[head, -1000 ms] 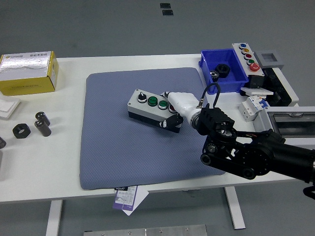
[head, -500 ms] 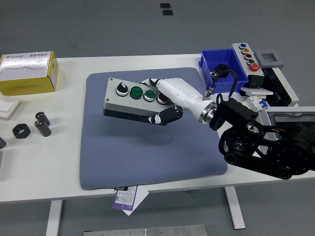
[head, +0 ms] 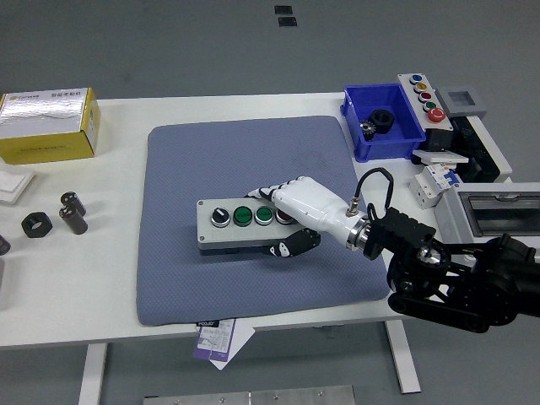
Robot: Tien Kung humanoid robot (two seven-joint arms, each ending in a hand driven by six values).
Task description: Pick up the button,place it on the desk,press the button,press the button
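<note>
Button box between yellow box, blue bin

We saw the right hand carry the button box from mid-air over the mat's upper left down toward its centre, levelling it there, grip unchanged.

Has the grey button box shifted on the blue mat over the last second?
Yes. The button box, gripped by the right hand, has moved toward the near edge of the blue mat, farther from the blue bin.
</note>
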